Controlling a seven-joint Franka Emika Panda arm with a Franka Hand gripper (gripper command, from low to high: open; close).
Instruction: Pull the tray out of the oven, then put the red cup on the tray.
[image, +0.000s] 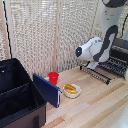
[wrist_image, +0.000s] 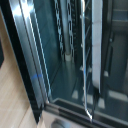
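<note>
Arm at the oven (image: 119, 56), tray (image: 102, 70) seemingly drawn partway out; hand's state could not be told (hidden); red cup (image: 53, 77) unmoved on the surface (image: 95, 105).

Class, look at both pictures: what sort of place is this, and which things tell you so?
Probably a mock kitchen worktop in a lab: a wooden table, a toaster oven, and a robot arm.

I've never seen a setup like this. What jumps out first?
The big white robot arm at the exterior view's right, bent down over the open oven and its tray. Then the red cup mid-table beside a white bowl, and a large black case at the left.
</note>
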